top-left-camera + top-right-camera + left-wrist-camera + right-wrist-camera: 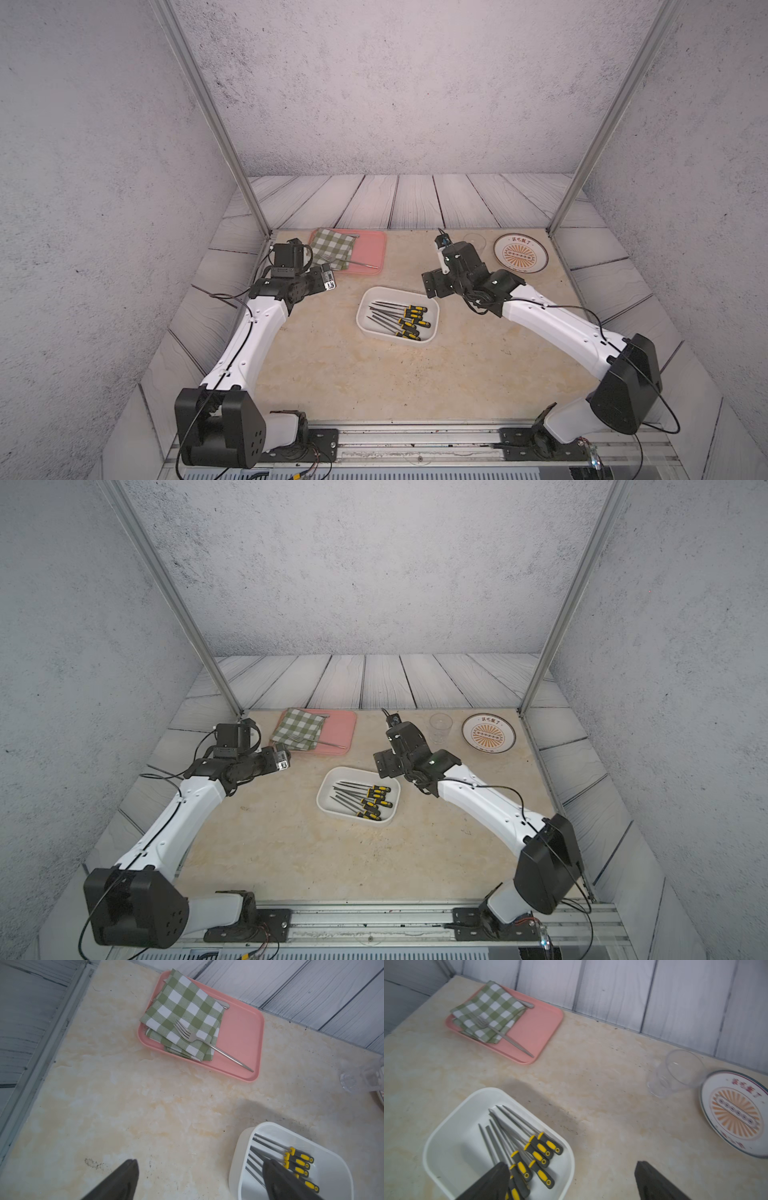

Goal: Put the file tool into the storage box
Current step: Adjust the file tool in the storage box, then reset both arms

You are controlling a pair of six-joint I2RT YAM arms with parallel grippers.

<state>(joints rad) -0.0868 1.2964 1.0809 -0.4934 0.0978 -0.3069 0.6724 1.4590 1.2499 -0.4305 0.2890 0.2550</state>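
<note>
File tools (pixel 400 318), several w/ black-yellow handles, lie inside storage box (pixel 380 297) at tabletop (pixel 332 374) ctr. Shafts point toward left-arm side, handles bunched at the right end. Right claw (pixel 571 1163) hangs by box's far right corner, spread wide, nothing btw its tips. Left claw (pixel 200 1161) is spread wide too, empty, btw box & pink tray (pixel 370 249), which carries checked cloth (pixel 332 247) & fork (pixel 207 1043). Clear cup (pixel 440 727) & plate (pixel 521 253) sit far right, well apart from box.
</note>
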